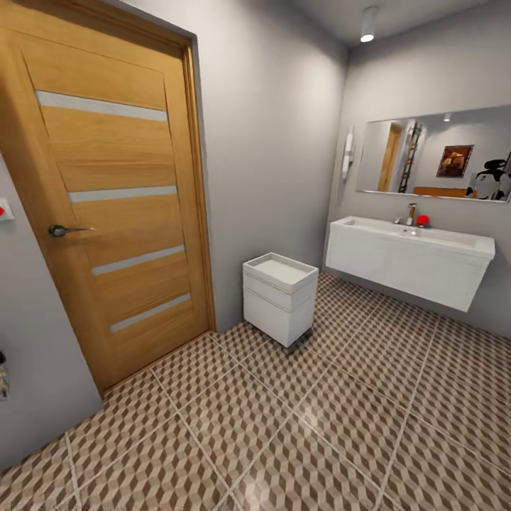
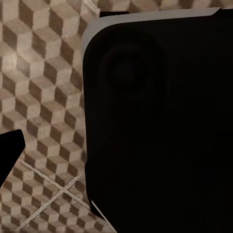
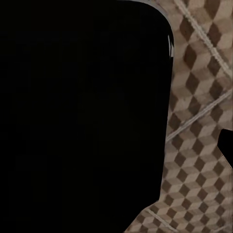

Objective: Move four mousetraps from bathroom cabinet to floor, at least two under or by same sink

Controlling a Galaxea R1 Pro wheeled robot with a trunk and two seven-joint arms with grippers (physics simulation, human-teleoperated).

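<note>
The low white cabinet [image 1: 279, 298] with two stacked drawers and a tray-like top stands against the grey wall, right of the door. The mousetraps are out of view. Further right, the white bathroom sink [image 1: 411, 250] hangs on the far wall with a chrome tap [image 1: 410, 213]. The cube-patterned bathroom floor [image 1: 319, 426] spreads between me and both. A dark fingertip [image 2: 8, 153] juts in at the edge of the left wrist view, over the tiles. Another dark fingertip [image 3: 226, 145] shows in the right wrist view.
A closed orange-brown door [image 1: 113, 199] fills the left wall. A mirror [image 1: 433, 152] hangs above the sink and a small red object [image 1: 423, 220] sits beside the tap. My black body [image 2: 160, 121] [image 3: 82, 111] blocks much of both wrist views.
</note>
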